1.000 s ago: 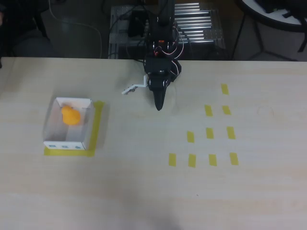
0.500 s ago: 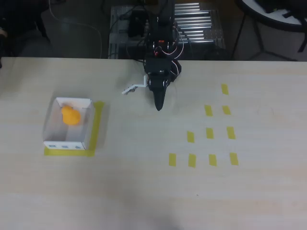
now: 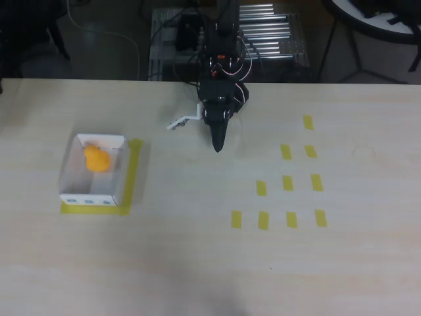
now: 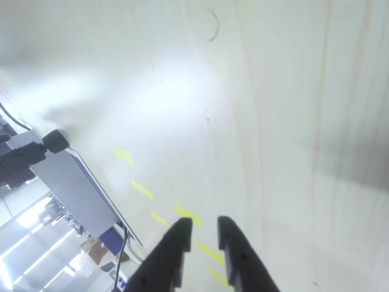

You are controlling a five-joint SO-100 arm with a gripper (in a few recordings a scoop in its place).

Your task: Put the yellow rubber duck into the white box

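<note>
Sitting inside the box (image 3: 93,172), toward its far-left corner in the overhead view, the duck (image 3: 96,158) looks already delivered, so I'd judge the task done bar the tidy-up. Box rests on a yellow tape square (image 3: 133,176) at the left of the worktop (image 3: 197,250), bluish marks on its near wall.

Pincer (image 3: 217,146) hangs well apart from the box, near the worktop's back edge, tip pointing toward the front. Wrist view shows the two dark fingers (image 4: 172,252) nearly together, a thin gap between them, nothing gripped, i.e. empty and close to pressed together. A white plate (image 3: 183,120) sticks out on its left side in the overhead view.

Step in hand, as I read it: park the arm and stop. To do that well:
- Keep the pincer high and away from the box; a swing to the left in the overhead view could clip the thin card wall and tip the duck out.
- No need to go back down; duck sits inside the walls w/ room on its near side.
- Fold back toward the base (image 3: 220,59), not over the tape strips (image 3: 287,183) on the right.
- Move slow, no jerks; the box is light card and may slide off its tape square if nudged.
</note>
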